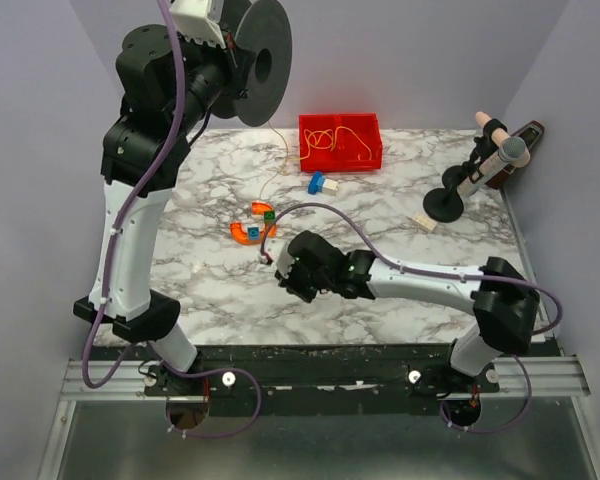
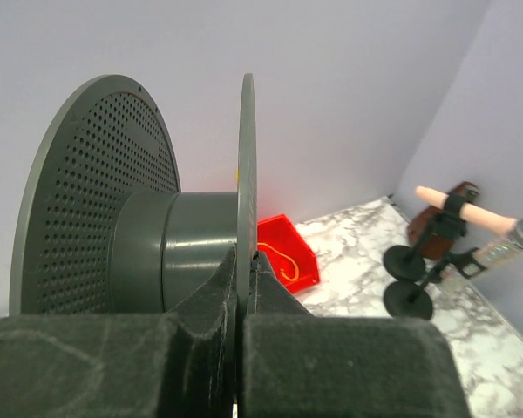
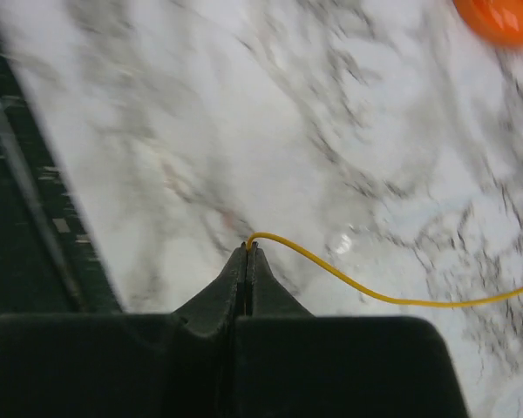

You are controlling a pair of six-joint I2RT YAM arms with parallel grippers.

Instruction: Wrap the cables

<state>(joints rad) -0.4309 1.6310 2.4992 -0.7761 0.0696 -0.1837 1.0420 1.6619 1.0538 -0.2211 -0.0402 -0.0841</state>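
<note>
My left gripper [image 2: 244, 261] is shut on the thin flange of a dark grey spool [image 2: 148, 235] and holds it high at the back left; the spool [image 1: 252, 62] also shows in the top view. My right gripper [image 3: 248, 248] is shut on the end of a thin yellow cable [image 3: 375, 292], low over the marble table at centre left [image 1: 272, 258]. The cable [image 1: 276, 165] runs up from the table toward the spool. More yellow cable [image 1: 332, 138] lies looped in the red bin [image 1: 340, 160].
An orange curved piece [image 1: 250, 232] with small coloured blocks lies by my right gripper. A blue-and-white block [image 1: 322, 184] lies before the bin. A black stand with a microphone-like tool [image 1: 470, 175] stands at the right. The table's front edge [image 1: 310, 350] is near.
</note>
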